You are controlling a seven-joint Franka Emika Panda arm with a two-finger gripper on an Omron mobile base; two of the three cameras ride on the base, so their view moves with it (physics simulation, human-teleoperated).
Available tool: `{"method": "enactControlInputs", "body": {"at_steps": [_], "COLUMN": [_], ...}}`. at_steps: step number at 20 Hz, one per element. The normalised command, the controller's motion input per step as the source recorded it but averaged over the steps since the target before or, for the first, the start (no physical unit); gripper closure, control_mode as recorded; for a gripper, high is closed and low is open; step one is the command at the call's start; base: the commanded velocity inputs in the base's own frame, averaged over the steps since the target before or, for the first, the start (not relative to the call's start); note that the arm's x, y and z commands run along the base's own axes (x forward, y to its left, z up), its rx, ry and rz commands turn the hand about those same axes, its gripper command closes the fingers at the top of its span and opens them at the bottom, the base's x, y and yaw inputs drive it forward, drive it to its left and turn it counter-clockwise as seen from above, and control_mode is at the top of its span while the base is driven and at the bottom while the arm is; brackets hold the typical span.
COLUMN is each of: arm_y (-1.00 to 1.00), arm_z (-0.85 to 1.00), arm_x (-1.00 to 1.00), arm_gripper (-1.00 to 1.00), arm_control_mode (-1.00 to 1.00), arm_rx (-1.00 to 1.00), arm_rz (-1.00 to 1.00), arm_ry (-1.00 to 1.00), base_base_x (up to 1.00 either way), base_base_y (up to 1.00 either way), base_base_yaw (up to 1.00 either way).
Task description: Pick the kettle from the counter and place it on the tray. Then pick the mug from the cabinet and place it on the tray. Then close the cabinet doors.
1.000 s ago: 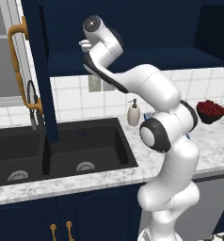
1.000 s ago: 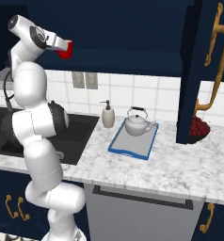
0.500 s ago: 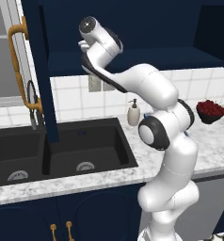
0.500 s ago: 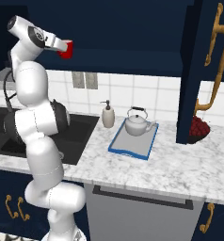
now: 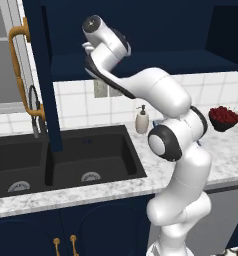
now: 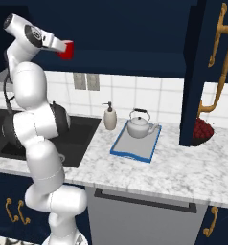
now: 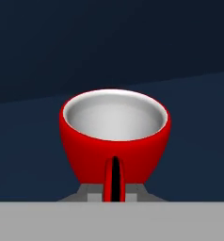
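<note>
1 mug point(image 7: 115, 136), 1 kettle point(image 6: 138, 125), 1 tray point(image 6: 136, 143), 1 soap bottle point(image 6: 109, 117), 1 bowl of red fruit point(image 5: 223, 118), 1 faucet point(image 5: 35, 107), 2 sink basins point(image 5: 91, 157), 2 open cabinet doors point(image 6: 209, 72), 1 tabletop point(image 6: 183, 167).

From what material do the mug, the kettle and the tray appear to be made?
Mug: probably glazed ceramic, with a glossy red outside and a pale smooth inside.
Kettle: likely polished metal, silvery with a dark thin handle.
Tray: unclear, perhaps plastic, with a matte grey floor and a blue rim.
</note>
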Motion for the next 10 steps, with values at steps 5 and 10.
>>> {"method": "enactControlInputs", "body": {"at_steps": [5, 10], "arm_y": [-0.31, -0.39], "arm_z": [0.01, 0.00], "arm_x": [-0.84, -0.93], "arm_gripper": [1.00, 1.00], "arm_control_mode": [-1.00, -1.00], "arm_rx": [0.14, 0.21], "arm_rz": [0.11, 0.12], "arm_ry": [-0.08, -0.10], "base_base_x": [0.00, 0.00], "base_base_y": [0.00, 0.00], "base_base_yaw": [0.00, 0.00]}}
